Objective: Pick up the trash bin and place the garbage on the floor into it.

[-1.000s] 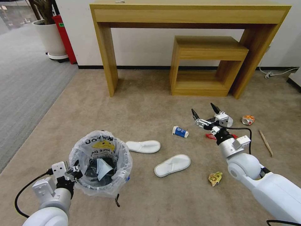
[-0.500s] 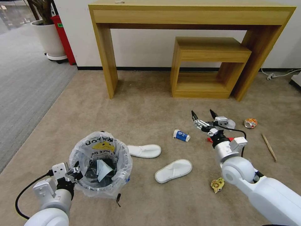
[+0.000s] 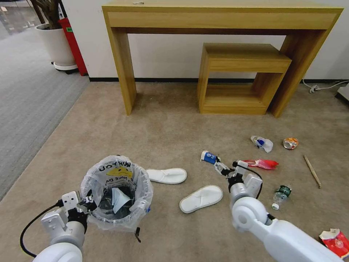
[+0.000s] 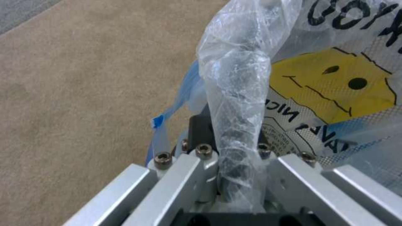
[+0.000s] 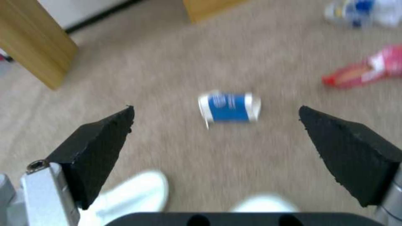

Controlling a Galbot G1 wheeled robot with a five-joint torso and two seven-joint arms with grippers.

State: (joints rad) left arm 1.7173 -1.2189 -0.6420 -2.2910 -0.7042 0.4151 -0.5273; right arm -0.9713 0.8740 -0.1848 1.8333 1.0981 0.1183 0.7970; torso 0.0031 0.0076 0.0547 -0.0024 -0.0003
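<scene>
Bin [image 3: 116,193] upright on the beige carpet [image 3: 163,127], mouth up, left gripper [image 3: 86,205] pinching its bagged rim [image 4: 234,94]. Right gripper [image 3: 227,170] hangs low, fingers [image 5: 98,144] spread wide, aimed at the paper cup [image 3: 209,157]. Cup lies on its side, long axis running across the gap between the fingers. Two slippers [image 3: 200,198] just nearer, red wrapper [image 3: 262,163] and bottle [image 3: 280,195] to the right.

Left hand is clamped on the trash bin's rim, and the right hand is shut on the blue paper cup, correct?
Not quite. The left hand is clamped on the trash bin rim, but the right hand is open. The right wrist view shows the blue paper cup lying on the carpet ahead of its spread fingers.
</scene>
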